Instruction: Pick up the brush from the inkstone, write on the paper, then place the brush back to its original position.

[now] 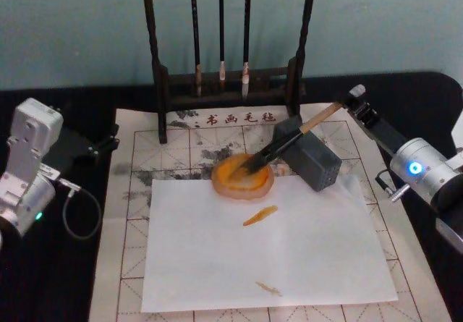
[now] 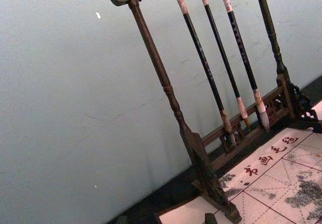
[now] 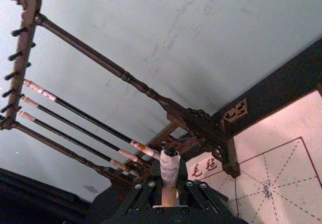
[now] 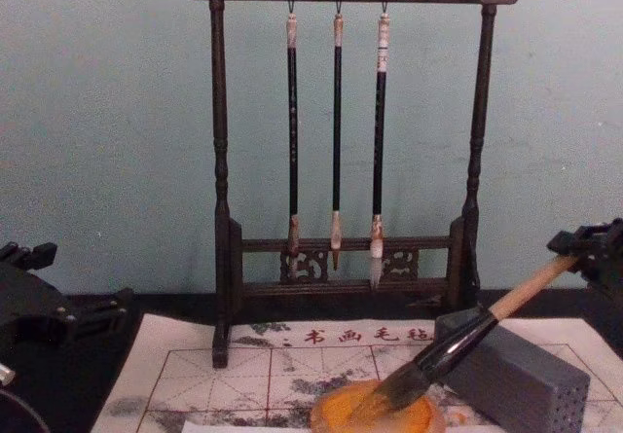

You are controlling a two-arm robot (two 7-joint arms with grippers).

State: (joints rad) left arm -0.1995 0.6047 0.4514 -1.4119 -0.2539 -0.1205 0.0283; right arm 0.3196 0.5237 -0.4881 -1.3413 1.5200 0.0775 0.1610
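The brush (image 1: 318, 123) slants down from the right, its dark bristles resting in the orange round inkstone (image 1: 235, 186) and its black ferrule lying over a grey block (image 1: 322, 166). My right gripper (image 1: 354, 96) is shut on the pale handle. In the right wrist view the end cap (image 3: 169, 166) sticks out past the jaws. The chest view shows the brush (image 4: 458, 341) running from the right gripper (image 4: 584, 248) into the inkstone (image 4: 389, 415). The paper (image 1: 181, 145), off-white with a red grid, bears a plain white sheet (image 1: 289, 257) with two orange strokes. My left gripper (image 1: 90, 145) is parked at the far left.
A dark wooden rack (image 1: 228, 83) with three thin hanging brushes (image 4: 336, 131) stands at the back of the paper, right behind the inkstone. The grey block (image 4: 516, 370) sits just right of the inkstone. A cable loops by my left arm.
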